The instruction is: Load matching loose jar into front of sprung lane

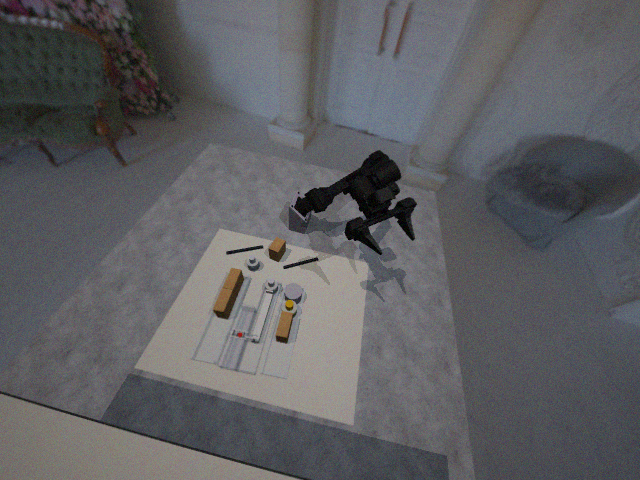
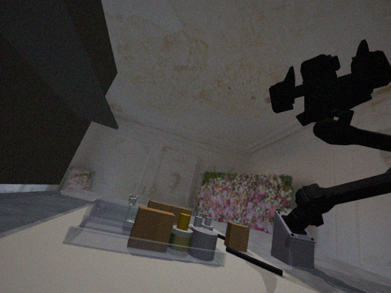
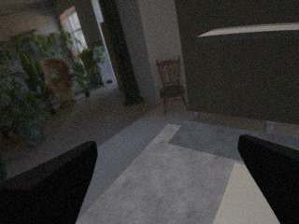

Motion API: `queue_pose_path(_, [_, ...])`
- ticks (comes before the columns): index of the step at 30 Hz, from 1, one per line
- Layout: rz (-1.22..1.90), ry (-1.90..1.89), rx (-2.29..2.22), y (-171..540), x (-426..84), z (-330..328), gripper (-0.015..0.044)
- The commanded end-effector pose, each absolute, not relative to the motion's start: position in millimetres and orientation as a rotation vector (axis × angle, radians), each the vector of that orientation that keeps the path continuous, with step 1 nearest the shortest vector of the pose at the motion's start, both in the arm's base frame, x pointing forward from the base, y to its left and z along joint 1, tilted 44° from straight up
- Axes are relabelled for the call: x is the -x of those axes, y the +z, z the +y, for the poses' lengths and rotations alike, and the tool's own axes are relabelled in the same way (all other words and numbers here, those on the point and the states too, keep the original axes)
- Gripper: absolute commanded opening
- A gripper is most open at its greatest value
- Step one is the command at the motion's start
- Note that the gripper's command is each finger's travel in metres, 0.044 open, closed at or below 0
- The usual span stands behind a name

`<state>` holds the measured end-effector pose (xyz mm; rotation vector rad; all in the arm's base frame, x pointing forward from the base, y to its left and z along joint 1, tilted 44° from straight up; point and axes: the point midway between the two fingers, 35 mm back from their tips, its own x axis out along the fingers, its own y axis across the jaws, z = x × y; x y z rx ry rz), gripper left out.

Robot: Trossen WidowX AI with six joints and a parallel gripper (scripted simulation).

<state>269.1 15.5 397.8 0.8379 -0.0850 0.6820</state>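
Black fingers stand wide apart and hold nothing, raised well above the cream board.

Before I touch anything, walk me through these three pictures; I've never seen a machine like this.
The machine is one black jointed arm standing on a grey block. Its hand, the gripper, has two fingers spread wide and holds nothing.

The first picture looks down from above. The second looks from low beside the table. The third comes from the arm's wrist, with the fingers at the bottom.

On the pale table top stand clear-walled lanes with brown blocks, a yellow-topped jar and a plain grey round jar. Beyond the lanes stand a small knobbed jar, a lone brown block and two black sticks.
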Motion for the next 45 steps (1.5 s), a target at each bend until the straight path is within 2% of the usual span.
queue_pose_path(1, [0.016,0.481,-0.812,355.6,-320.1,-24.6,0.044])
queue_pose_path(9, [0.27,0.224,-0.742,260.3,-371.1,-83.4,0.044])
queue_pose_path(17, [0.61,0.096,-0.645,150.3,-379.1,-124.3,0.044])
queue_pose_path(24, [0.938,0.126,-0.574,60.0,-353.1,-139.1,0.044])
queue_pose_path(33, [1.325,0.397,-0.557,-26.5,-286.3,-130.0,0.044])
queue_pose_path(37, [1.426,0.568,-0.586,-45.2,-257.2,-120.6,0.044])
queue_pose_path(45, [1.429,0.575,-0.587,-44.5,-258.1,-119.1,0.044])
